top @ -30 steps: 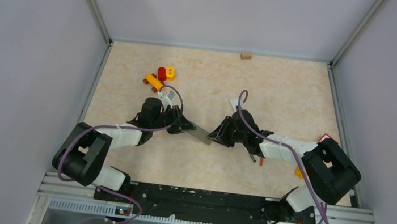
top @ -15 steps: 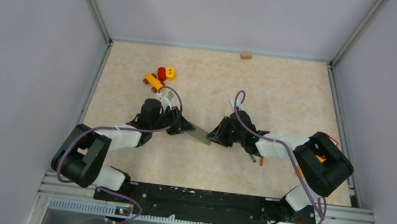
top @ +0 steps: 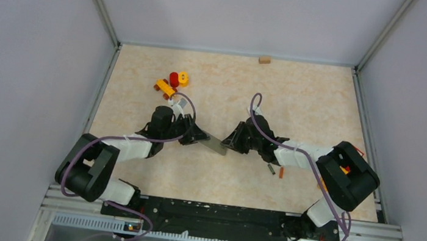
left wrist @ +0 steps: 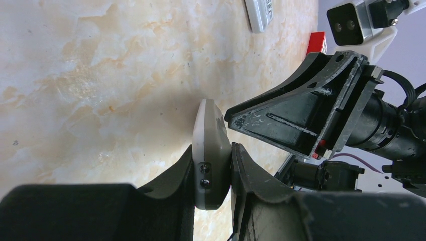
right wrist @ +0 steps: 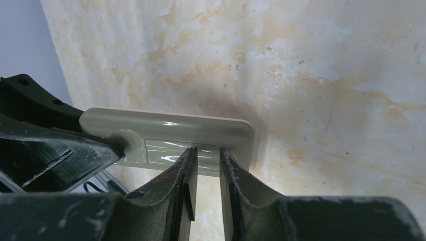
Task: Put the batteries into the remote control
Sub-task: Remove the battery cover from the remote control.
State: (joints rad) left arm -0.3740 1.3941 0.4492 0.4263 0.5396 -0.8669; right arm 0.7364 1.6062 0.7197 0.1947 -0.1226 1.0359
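Mid-table (top: 299, 100), the left end effector (left wrist: 212, 150) is clamped on the remote (top: 215, 145), held on edge. The right end effector (right wrist: 207, 153) has its fingers narrowly apart at the back panel; whether they pinch anything, I cannot tell. This looks like the cover-opening step, and next it wants a careful slide. Only the top view shows two batteries (top: 281, 173) lying beside the right forearm.

Looks like a robotics lab test cell: blank grey walls (top: 20, 72), metal frame posts (top: 98, 2), a left arm (top: 128, 145) and right arm (top: 305, 156) (purple cables (top: 260, 109) trailing) bolted along the marble-patterned tabletop (top: 305, 101).
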